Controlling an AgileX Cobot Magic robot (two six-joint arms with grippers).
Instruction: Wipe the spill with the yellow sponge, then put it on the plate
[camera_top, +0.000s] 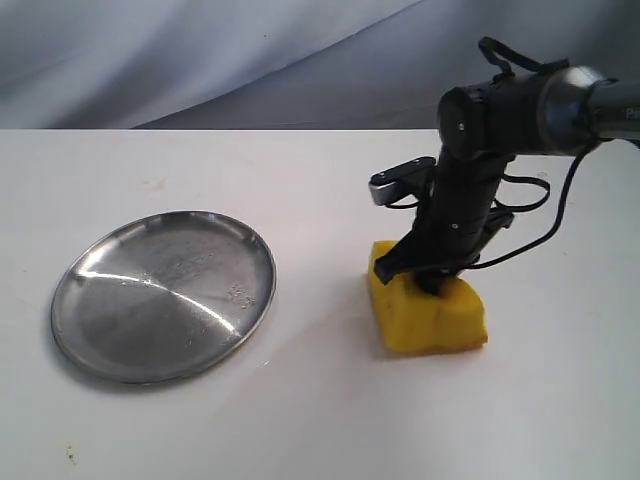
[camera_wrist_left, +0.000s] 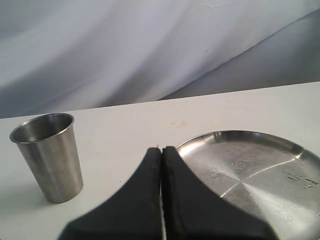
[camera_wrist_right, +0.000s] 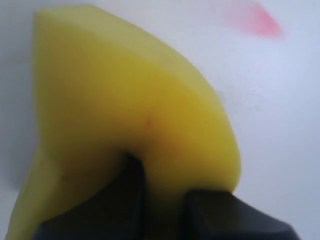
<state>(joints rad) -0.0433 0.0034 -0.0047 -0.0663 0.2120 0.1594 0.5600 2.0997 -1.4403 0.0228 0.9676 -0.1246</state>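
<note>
Exterior view: right claw pinches yellow sponge, apart from plate. Left wrist view: left claw closed; cup upright.

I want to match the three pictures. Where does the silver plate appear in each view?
Exterior view: the plate lies on the left of the white table, apart from the yellow sponge.
Left wrist view: the plate lies beside the shut left gripper, across from the cup.
Right wrist view: not in it.
Shared landmark: the white table.
</note>
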